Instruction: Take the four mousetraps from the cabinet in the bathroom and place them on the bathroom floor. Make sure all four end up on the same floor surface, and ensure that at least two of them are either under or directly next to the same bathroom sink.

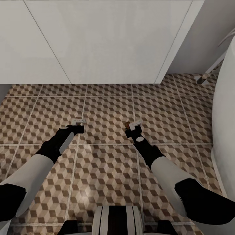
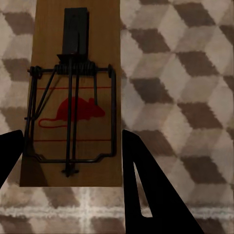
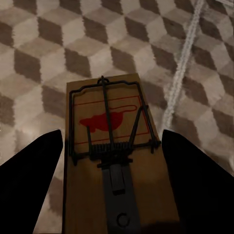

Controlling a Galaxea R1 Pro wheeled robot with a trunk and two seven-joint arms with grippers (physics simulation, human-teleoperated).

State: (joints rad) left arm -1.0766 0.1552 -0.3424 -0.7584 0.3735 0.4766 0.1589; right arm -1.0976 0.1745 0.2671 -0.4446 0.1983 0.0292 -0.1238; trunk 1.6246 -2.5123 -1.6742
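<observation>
One mousetrap (image 1: 78,120) at each tool over the bathroom floor (image 1: 107,107), vanity unit (image 1: 98,42) behind.

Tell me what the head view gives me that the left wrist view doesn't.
Head view alone: the white vanity unit ahead, both arms, and the right claw with a mousetrap at its tip. Left wrist view alone: the left mousetrap close up, with its red mouse print and wire spring, between the dark fingers. Both: the left claw low over the cube-patterned bathroom floor.
</observation>
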